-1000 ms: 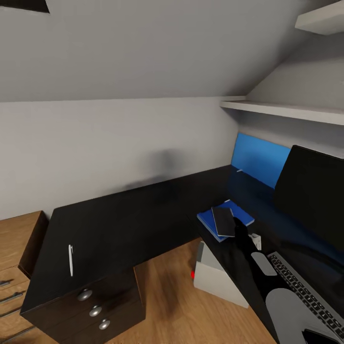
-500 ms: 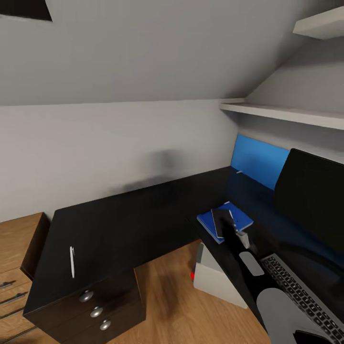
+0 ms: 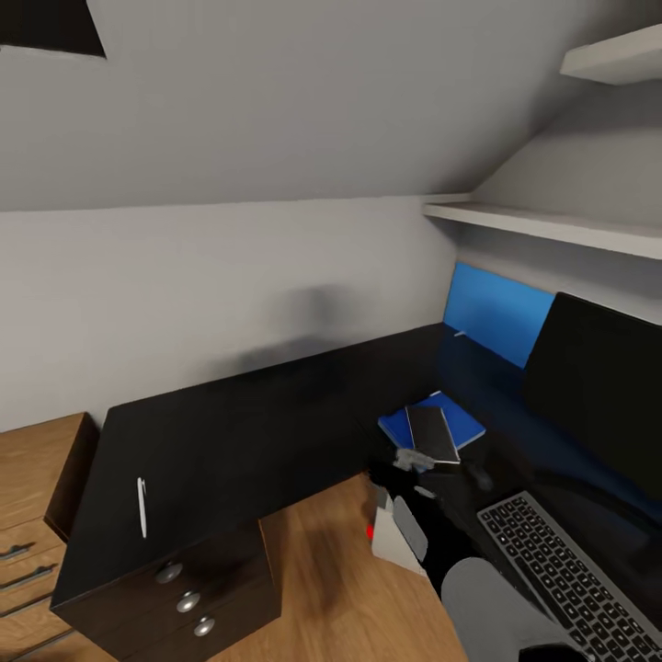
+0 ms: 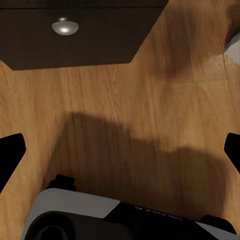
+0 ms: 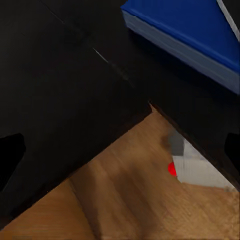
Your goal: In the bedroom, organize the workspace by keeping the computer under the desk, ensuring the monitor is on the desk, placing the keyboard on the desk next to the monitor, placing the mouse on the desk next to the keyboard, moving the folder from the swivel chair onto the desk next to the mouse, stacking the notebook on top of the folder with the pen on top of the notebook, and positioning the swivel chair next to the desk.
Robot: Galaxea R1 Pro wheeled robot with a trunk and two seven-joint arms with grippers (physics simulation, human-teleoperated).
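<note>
The blue folder (image 3: 452, 419) (image 5: 190, 30) lies on the black desk (image 3: 239, 432) (image 5: 60, 100) with the dark notebook (image 3: 433, 434) stacked on it. The whitish pen (image 3: 142, 506) lies apart near the desk's left end. At the right, the monitor (image 3: 598, 386) stands behind the keyboard (image 3: 561, 570). The grey computer (image 3: 391, 542) (image 5: 200, 167) sits under the desk. My right gripper (image 3: 432, 467) (image 5: 120, 155) hovers open over the desk's inner corner, just short of the folder. My left gripper (image 4: 120, 150) hangs open over the floor. The dark mouse lies between the folder and the keyboard. The swivel chair is out of view.
A black drawer unit with silver knobs (image 3: 188, 601) (image 4: 65, 26) supports the desk's left end. A wooden drawer chest (image 3: 28, 496) stands further left. White shelves (image 3: 542, 221) jut from the sloped wall above a blue panel (image 3: 496, 313). Wooden floor (image 3: 322, 588) lies inside the L.
My right arm has drawn back from over the notebook toward the desk's inner corner, uncovering the notebook on the folder. The camera has drifted slightly.
</note>
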